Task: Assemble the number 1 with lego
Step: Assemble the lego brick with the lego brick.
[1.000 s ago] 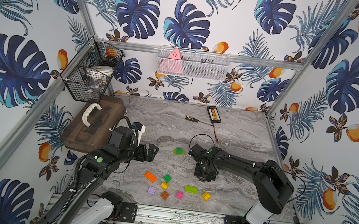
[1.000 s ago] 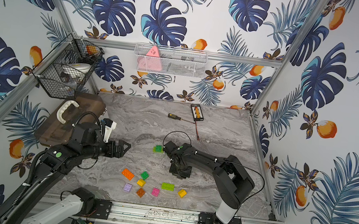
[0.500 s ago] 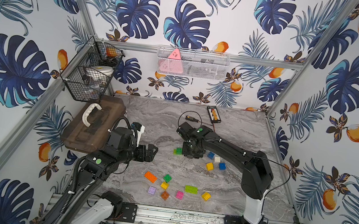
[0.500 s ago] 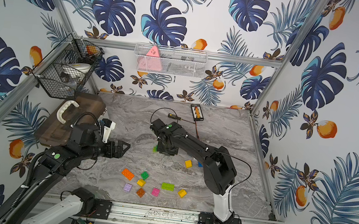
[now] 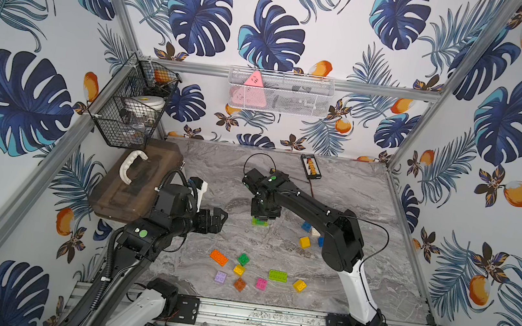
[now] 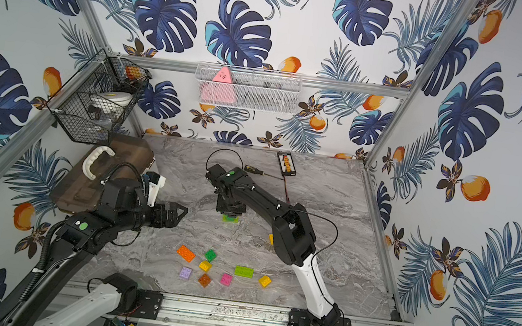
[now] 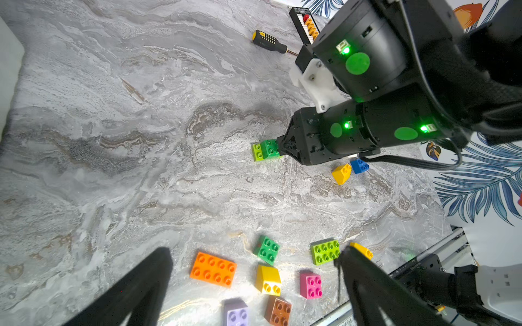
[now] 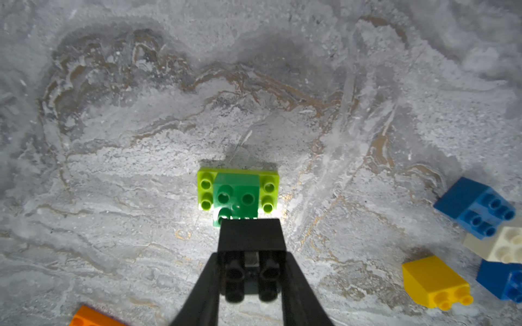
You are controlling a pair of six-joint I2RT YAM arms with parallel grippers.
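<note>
right wrist view: gripping black brick (image 8: 250, 234) in narrow right fingers (image 8: 206, 288), over dark green brick (image 8: 236, 194) seated on lime brick (image 8: 204, 186) on tabletop (image 8: 127, 127), likely to stack upward for the 1; left fingers (image 7: 141, 282) wide, empty, out of way.

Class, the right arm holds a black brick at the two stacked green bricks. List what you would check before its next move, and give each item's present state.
1. Grip: right tool shut on black brick: ok.
2. Base: dark green brick sits centred on lime brick, lime studs free on both sides: ok.
3. Alignment: black brick square over the dark green studs: cannot tell, it hides the near edge.
4. Contact: black brick touching or still above the dark green brick: cannot tell.
5. Left tool open and apart from the lime brick: ok.
6. Loose blue brick and yellow brick lie off to one side: ok.
</note>
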